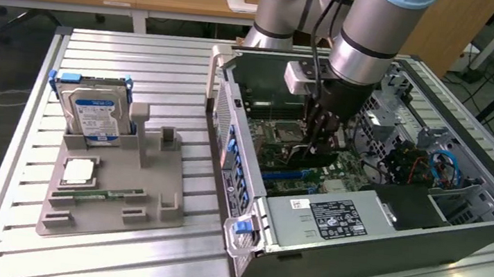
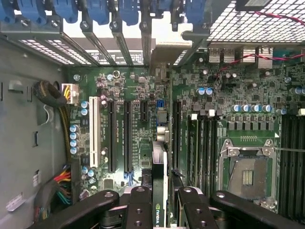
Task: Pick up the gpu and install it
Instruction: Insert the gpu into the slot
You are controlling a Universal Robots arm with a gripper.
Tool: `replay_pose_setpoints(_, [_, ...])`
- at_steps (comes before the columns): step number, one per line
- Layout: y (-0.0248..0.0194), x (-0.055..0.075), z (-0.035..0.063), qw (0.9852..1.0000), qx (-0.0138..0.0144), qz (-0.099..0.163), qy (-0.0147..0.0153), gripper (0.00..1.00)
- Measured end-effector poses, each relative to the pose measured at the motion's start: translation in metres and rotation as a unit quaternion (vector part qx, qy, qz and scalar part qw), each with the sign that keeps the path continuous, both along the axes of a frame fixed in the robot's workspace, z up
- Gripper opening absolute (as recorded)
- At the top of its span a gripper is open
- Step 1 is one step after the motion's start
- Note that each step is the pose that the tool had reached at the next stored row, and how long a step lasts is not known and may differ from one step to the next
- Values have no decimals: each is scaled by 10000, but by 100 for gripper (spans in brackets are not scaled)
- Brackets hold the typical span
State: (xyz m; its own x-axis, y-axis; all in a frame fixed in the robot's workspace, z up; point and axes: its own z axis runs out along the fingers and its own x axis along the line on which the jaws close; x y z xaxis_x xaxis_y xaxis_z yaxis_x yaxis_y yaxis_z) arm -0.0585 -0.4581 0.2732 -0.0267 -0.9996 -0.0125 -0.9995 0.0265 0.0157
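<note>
My arm (image 1: 364, 33) is reaching steeply down, wrist near vertical. Gripper (image 2: 159, 200) pointing straight down, fingers (image 2: 139, 207) partly closed, clamped on the gpu (image 2: 159, 186).

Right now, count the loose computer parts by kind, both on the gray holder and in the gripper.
hard drive: 1
processor chip: 1
memory stick: 1
gpu, held in the gripper: 1
Total: 4
</note>
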Motion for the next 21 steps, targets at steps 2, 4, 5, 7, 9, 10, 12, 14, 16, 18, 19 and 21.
replay_pose_setpoints(2, [-1, -13, -16, 10000, -6, 0, 0, 26])
replay_pose_setpoints(4, [-1, -27, -33, 10000, -12, 0, 0, 26])
replay_pose_setpoints(5, [-1, -35, -42, 10000, -14, 0, 0, 26])
replay_pose_setpoints(7, [-1, -49, -59, 10000, -18, 0, 0, 26])
replay_pose_setpoints(9, [-1, -64, -74, 10000, -23, 0, 0, 26])
replay_pose_setpoints(10, [-1, -70, -81, 10000, -25, 0, 0, 26])
replay_pose_setpoints(12, [-2, -81, -90, 10000, -31, 0, 0, 26])
replay_pose_setpoints(14, [-2, -87, -97, 10000, -40, 1, 0, 26])
replay_pose_setpoints(16, [-2, -98, -104, 10000, -48, 0, 0, 26])
replay_pose_setpoints(18, [-2, -109, -111, 10000, -54, 0, 0, 26])
replay_pose_setpoints(19, [-2, -114, -115, 10000, -55, 0, 0, 26])
replay_pose_setpoints(21, [-2, -125, -122, 10000, -57, 0, 0, 26])
